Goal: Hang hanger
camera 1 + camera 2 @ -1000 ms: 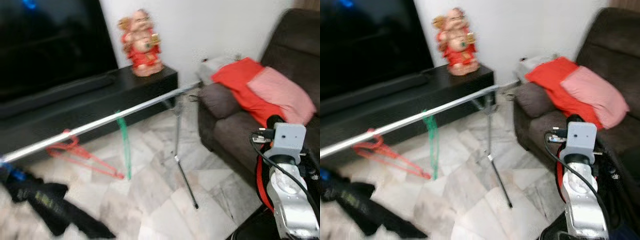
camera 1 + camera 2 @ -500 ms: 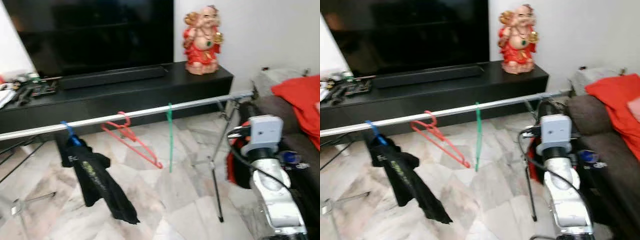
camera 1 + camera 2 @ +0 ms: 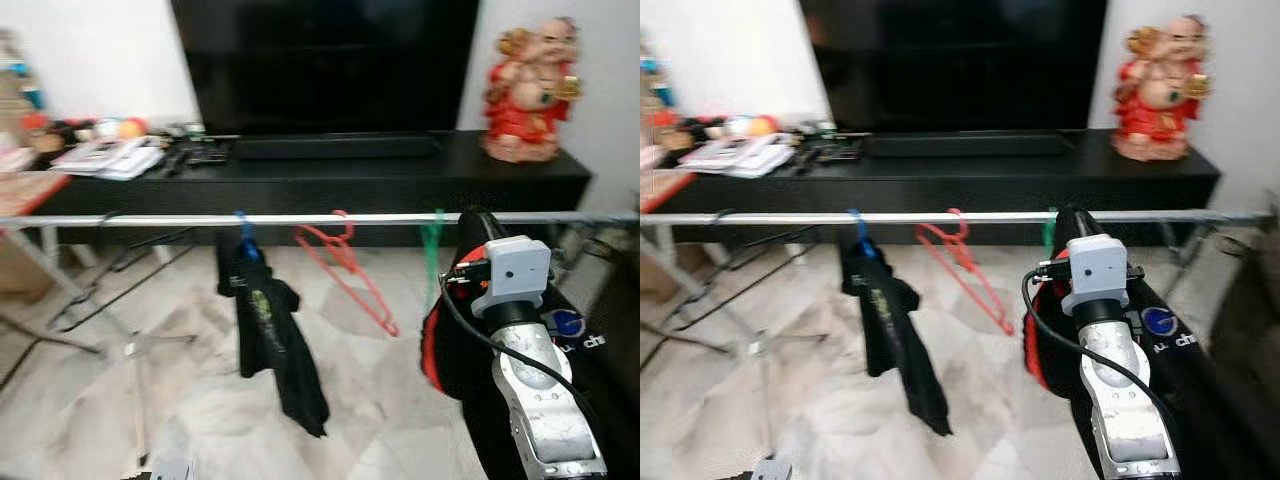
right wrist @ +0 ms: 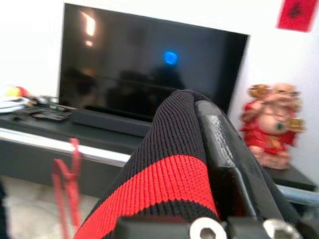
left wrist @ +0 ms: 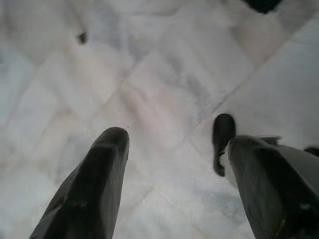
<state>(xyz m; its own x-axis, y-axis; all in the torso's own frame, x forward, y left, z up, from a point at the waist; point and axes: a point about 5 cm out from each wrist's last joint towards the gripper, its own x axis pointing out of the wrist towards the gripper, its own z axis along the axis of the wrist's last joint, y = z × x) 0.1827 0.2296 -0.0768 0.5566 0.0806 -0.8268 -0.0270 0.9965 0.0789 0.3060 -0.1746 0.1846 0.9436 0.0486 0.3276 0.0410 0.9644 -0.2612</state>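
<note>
The right gripper (image 4: 219, 149), fingers clenched on a black-and-red knit garment (image 4: 164, 174), is raised near the rail (image 3: 200, 219); its bulk could snag the green hanger (image 3: 345, 262). Left gripper (image 5: 172, 144) hangs released.

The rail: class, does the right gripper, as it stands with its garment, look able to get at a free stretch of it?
Probably yes: the right gripper, shut on the black-and-red garment, is raised beside the rail, where bare stretches show.
</note>
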